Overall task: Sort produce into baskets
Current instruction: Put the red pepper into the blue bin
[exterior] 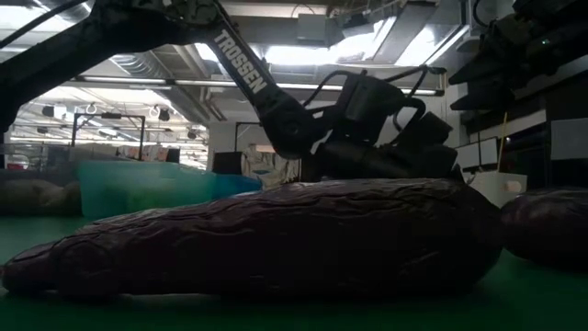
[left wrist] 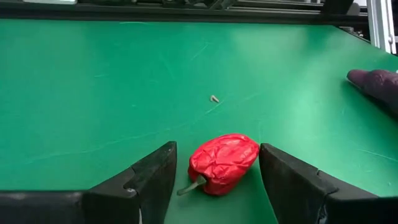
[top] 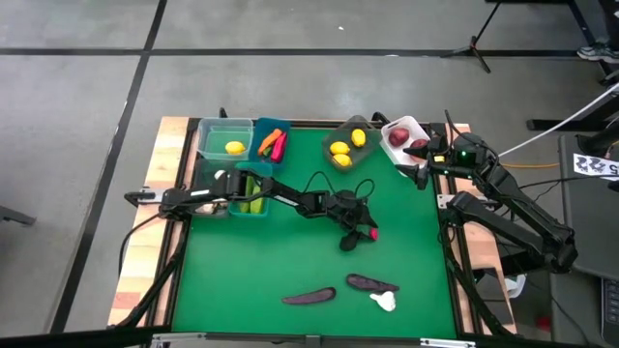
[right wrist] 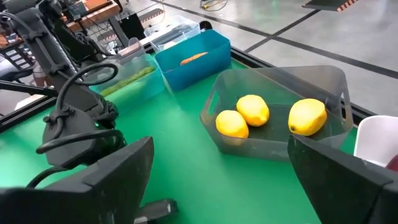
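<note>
Your left claw stood open around the red pepper on the tabletop, not squeezing yet. Lemons sat sorted; eggplants and garlic waited. Your right claw hung open, empty.

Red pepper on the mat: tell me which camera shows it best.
The left wrist view. There the red pepper fills the space between the open left gripper fingers, stem and wrinkles plain. The high view shows only a small red spot by that gripper. The low view and the right wrist view do not show it.
</note>
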Action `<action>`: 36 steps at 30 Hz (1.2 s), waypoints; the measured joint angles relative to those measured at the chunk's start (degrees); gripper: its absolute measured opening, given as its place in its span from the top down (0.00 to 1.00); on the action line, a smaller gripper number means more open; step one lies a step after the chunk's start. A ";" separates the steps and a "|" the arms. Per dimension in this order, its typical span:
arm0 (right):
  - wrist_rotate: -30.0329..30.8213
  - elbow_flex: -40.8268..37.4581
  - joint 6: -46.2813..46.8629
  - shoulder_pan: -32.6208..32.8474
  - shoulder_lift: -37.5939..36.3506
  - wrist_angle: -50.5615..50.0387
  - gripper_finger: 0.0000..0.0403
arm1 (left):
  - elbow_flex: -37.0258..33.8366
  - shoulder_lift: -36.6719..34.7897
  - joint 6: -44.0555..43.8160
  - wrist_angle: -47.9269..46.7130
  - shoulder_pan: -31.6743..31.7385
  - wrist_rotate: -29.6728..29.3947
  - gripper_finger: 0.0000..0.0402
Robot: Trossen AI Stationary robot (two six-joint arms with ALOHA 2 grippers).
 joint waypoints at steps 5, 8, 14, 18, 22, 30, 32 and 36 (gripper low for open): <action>0.04 0.00 0.00 0.00 0.00 0.00 0.08 | -0.05 0.10 -0.26 0.61 0.00 -0.09 0.48; 0.04 0.00 0.00 0.00 0.00 0.00 0.08 | -0.08 0.16 -0.30 0.95 0.02 -0.44 0.55; 0.04 0.00 0.00 0.00 -0.01 -0.02 0.08 | -0.14 0.23 -2.06 1.77 0.06 -0.39 0.69; 0.04 0.00 0.00 0.00 0.00 -0.04 0.08 | -0.14 0.23 -3.05 1.91 0.02 -0.21 0.75; 0.04 0.00 0.00 0.00 0.00 -0.09 0.08 | -0.17 -0.05 -3.79 1.83 0.02 -0.24 0.78; 0.04 0.00 0.02 0.00 -0.02 -0.22 0.08 | -0.51 -3.70 -10.05 -1.90 1.73 -0.29 0.77; 0.04 0.00 0.01 -0.04 0.00 -0.26 0.08 | -0.44 -5.90 -10.34 -4.69 2.85 -0.59 0.76; 0.04 0.00 0.00 -0.03 -0.02 -0.29 0.08 | -0.34 -10.01 -10.40 -11.56 5.01 -0.74 0.76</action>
